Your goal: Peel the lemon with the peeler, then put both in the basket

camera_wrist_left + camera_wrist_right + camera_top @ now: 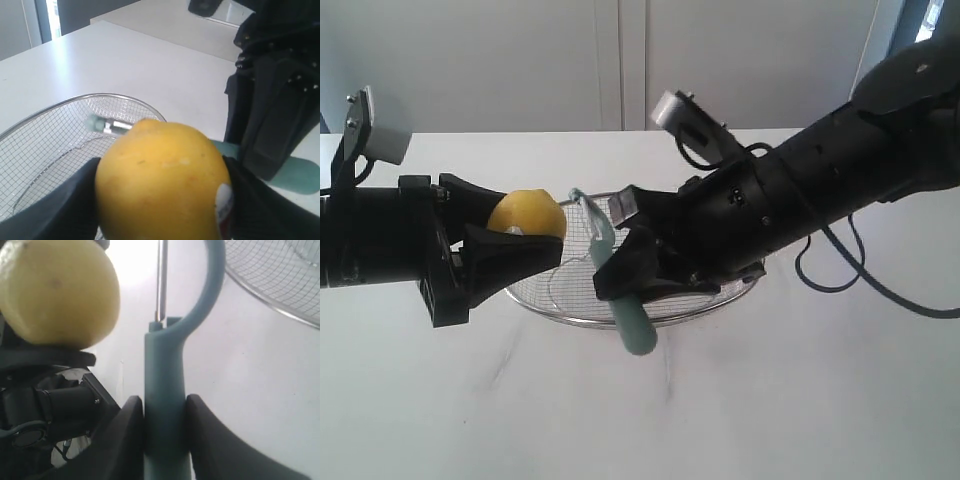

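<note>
Lemon (527, 213) is held on the left, clamped between the two jaws of the left gripper (525, 232) and raised above the left rim of the basket (570, 318). Just to its right stands the peeler (633, 322). Its long axis runs steeply, from the teal handle end low and near up to the curved blade head beside the lemon's right flank. The right wrist view shows a narrow gap between blade and peel, so they are not touching. Further right, the right gripper (616, 252) is clenched around the handle's middle. The blade faces left toward the fruit, so I judge the next stroke calls for closing that gap sideways, then drawing the blade along the skin.
</note>
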`<state>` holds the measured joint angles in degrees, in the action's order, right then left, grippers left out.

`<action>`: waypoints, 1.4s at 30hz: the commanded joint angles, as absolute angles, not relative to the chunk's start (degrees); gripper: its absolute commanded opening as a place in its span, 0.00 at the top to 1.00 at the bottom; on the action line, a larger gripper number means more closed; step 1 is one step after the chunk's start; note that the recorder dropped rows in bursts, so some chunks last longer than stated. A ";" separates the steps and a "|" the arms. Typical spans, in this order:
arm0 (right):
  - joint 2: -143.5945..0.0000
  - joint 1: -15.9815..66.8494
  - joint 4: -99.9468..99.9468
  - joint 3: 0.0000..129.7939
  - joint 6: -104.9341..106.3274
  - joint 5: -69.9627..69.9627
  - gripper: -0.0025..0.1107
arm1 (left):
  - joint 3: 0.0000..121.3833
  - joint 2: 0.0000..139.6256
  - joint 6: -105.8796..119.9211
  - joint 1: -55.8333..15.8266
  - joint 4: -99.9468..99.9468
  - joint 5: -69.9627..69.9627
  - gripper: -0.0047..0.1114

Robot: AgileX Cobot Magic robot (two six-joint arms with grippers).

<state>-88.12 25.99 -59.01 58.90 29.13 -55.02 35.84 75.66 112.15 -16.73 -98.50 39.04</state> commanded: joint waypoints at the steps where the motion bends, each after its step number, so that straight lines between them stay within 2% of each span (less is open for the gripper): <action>1: -84.46 24.40 -59.70 59.23 29.28 -55.44 0.98 | 36.10 75.44 121.32 -16.88 -99.95 40.54 0.95; 10: -74.31 21.25 -57.23 59.23 29.92 -54.47 0.98 | 36.10 75.44 121.32 -16.88 -99.95 40.54 0.95; 16: -73.01 19.28 -46.86 58.93 23.63 -49.32 0.98 | 36.10 75.44 121.32 -16.88 -99.95 40.54 0.95; 23: -80.83 19.52 -47.86 56.08 22.26 -48.82 0.98 | 36.10 75.44 121.32 -16.88 -99.95 40.54 0.95; 32: -91.91 23.75 -62.77 56.08 33.06 -56.27 0.98 | 36.10 75.44 121.32 -16.88 -99.95 40.54 0.95; 42: -93.86 27.45 -64.33 57.89 33.18 -58.65 0.98 | 36.10 75.44 121.32 -16.88 -99.95 40.54 0.95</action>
